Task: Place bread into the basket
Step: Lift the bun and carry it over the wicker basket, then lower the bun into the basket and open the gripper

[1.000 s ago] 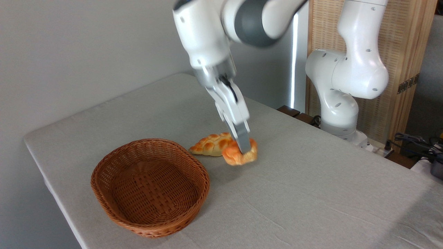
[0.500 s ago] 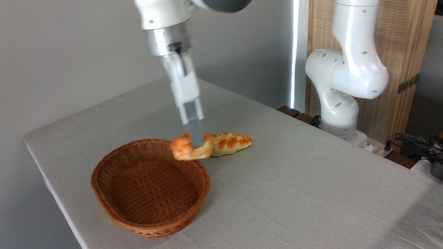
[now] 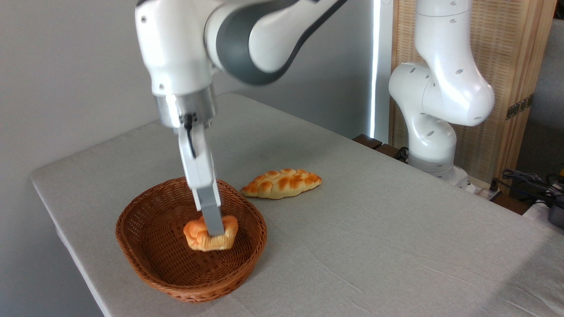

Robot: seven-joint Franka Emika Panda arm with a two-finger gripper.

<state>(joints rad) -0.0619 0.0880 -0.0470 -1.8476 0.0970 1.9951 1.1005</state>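
Now we have carried the bread (image 3: 210, 234) off the table and over the basket (image 3: 145, 220), our gripper (image 3: 213, 232) still clenched on it, so lowering it and letting go remain.

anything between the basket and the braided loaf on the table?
Nothing. In the camera view, only a bare strip of grey table separates the basket rim from the braided loaf.
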